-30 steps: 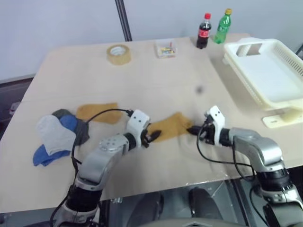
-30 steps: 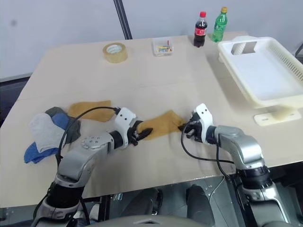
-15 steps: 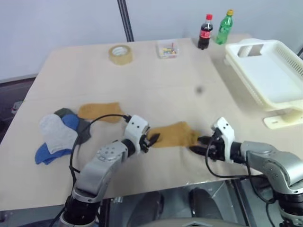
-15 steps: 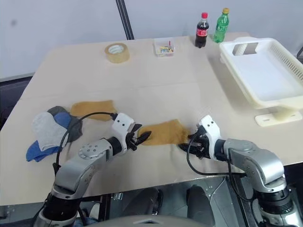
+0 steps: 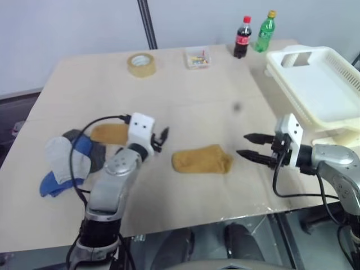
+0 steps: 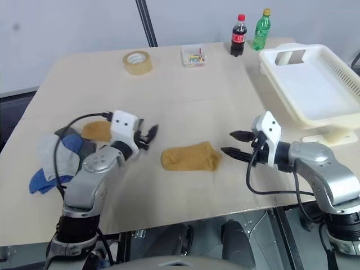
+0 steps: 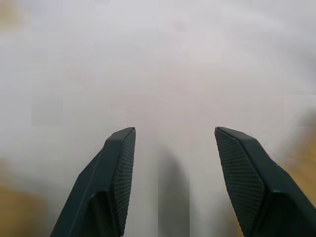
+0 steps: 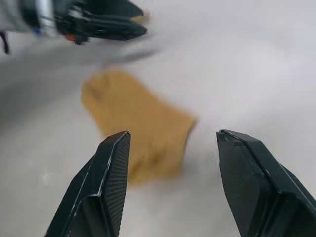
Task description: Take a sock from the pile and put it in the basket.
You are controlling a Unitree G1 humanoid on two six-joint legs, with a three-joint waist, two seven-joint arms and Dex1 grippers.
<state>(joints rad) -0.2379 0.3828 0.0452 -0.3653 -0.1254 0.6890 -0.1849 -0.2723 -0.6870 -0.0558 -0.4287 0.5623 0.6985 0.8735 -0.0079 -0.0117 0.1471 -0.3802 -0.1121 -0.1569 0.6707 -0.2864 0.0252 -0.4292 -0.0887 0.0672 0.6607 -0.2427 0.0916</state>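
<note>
You see the sock [image 5: 201, 160] at table [image 5: 185, 95] centre, the pile [image 5: 70, 160] at nine o'clock, the basket [image 5: 318, 84] at two.

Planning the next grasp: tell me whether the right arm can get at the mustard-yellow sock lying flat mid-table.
Probably yes: the right gripper hangs beside the mustard-yellow sock, jaws open toward it, bare wooden table between.

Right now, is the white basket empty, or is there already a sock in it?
Empty. The basket shows only its bare white floor; the mustard sock lies flat on the table.
</note>
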